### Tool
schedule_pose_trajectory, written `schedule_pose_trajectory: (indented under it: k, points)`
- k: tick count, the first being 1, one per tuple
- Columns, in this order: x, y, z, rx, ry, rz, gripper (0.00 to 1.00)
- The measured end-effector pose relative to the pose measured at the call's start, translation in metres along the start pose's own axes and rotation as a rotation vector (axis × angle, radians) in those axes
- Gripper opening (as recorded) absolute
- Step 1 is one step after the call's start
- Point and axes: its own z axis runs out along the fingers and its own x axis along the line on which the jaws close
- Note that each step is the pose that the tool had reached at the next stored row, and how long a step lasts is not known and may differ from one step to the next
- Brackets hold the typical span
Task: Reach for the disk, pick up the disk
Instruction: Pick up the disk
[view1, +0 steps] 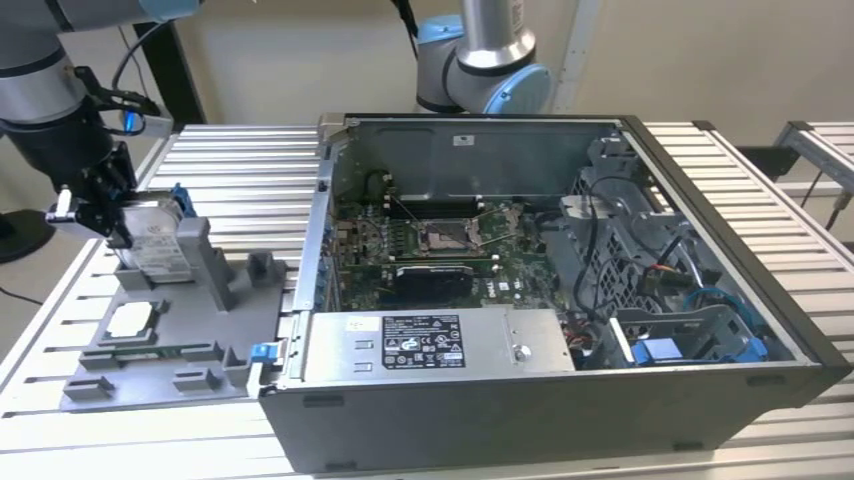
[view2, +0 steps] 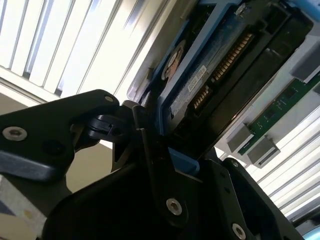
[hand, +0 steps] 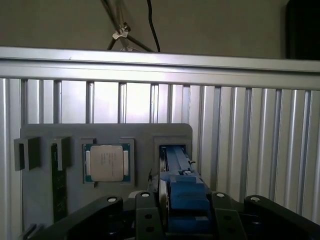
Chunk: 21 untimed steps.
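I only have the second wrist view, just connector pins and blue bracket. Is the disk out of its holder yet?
Observer: Seemingly not. In the exterior view the disk stands upright, its lower edge in a slot of the grey tray.
Operator: What else is on there?
Observer: A square chip lies flat in a recess, apart from the disk.
Operator: And off to the side?
Observer: An open computer case sits at the exterior view's right of the grey tray.

A slatted aluminium table (view1: 747, 180) stands before a plain beige wall (view1: 294, 55), its slats catching bright light.
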Motion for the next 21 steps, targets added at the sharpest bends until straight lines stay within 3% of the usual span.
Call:
schedule_pose_trajectory:
  k: [21]
  points:
    - [-0.0013,0.0005,-0.0255,-0.0002,0.0001,0.000,0.00]
